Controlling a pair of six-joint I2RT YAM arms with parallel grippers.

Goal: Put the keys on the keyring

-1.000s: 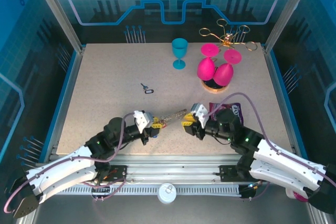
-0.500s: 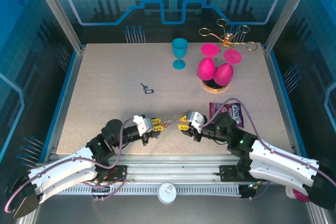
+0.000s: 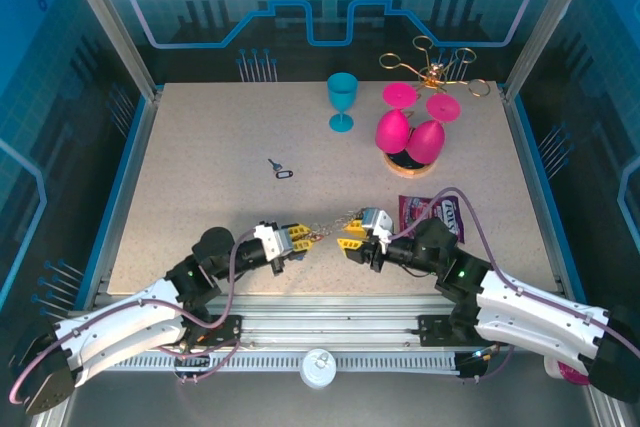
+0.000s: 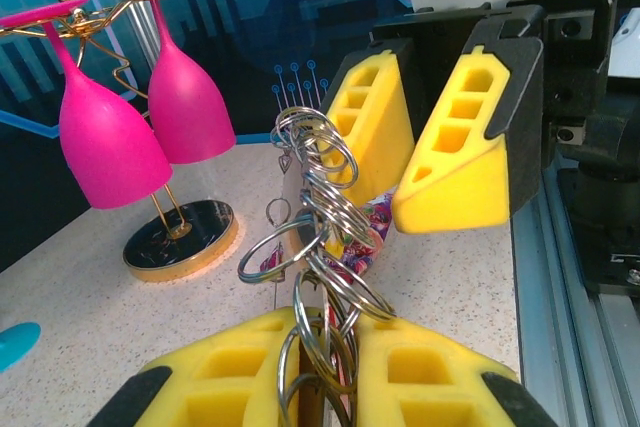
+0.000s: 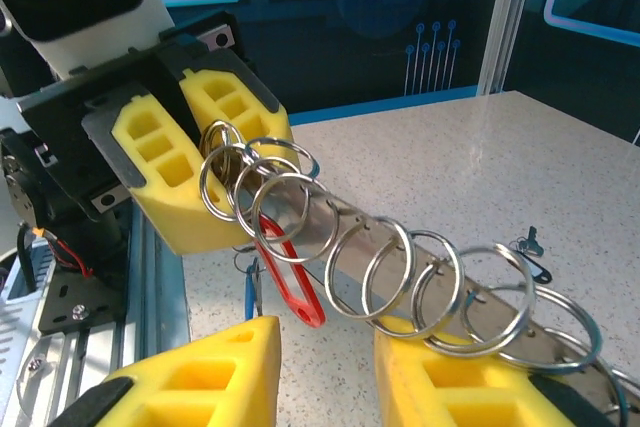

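Note:
The keyring (image 3: 327, 224), a chain of linked silver rings, stretches between my two grippers near the table's front edge. My left gripper (image 3: 293, 237) is shut on one end of it (image 4: 325, 247), its yellow fingers (image 4: 230, 377) pressing the rings. A red tag (image 5: 290, 272) and a blue tag (image 5: 252, 289) hang from the rings beside the left gripper (image 5: 215, 152). My right gripper (image 3: 352, 234) stands open (image 5: 325, 357), and the chain (image 5: 400, 267) passes over its right-hand finger (image 5: 470, 382). One small dark key (image 3: 279, 169) lies alone on the table, a little left of centre.
A teal goblet (image 3: 341, 102) stands at the back. Two pink goblets (image 3: 410, 135) hang upside down on a gold wire stand (image 3: 435, 69) at back right. A purple snack packet (image 3: 436, 211) lies just behind the right arm. The metal rail (image 3: 320, 307) borders the near edge.
The right gripper has drawn slightly closer to the left. The span of chain between them is shorter than a second ago.

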